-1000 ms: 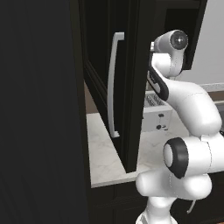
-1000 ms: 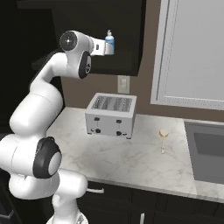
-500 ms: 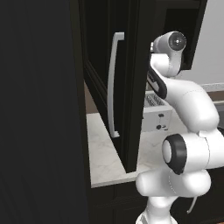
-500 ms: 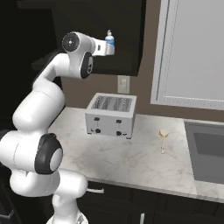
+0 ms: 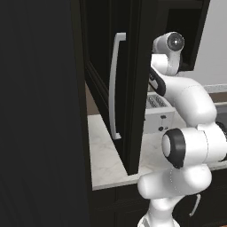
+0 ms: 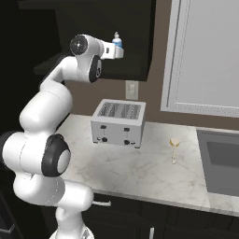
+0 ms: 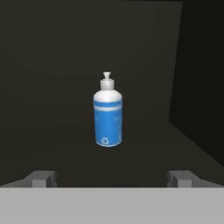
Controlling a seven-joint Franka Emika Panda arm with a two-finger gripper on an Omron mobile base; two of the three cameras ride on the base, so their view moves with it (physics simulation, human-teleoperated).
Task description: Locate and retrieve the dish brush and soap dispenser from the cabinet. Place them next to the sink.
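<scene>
Gripper (image 7: 109, 177) spread wide, empty, facing soap dispenser (image 7: 107, 113) upright on cabinet (image 5: 133, 84) shelf. Dish brush (image 6: 174, 145) already on worktop (image 6: 140, 172) near sink (image 6: 219, 165). Dispenser retrieval left.

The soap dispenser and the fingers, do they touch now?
Apart. The hand view shows the soap dispenser upright ahead, with dark shelf between it and both fingers.

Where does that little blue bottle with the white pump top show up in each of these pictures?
Left base view: not to be seen.
Right base view: small blue soap dispenser at upper centre, just past the white wrist, inside the black cabinet.
Hand view: centred, upright, beyond the open gripper.
Shared landmark: the cabinet's dark interior.
</scene>
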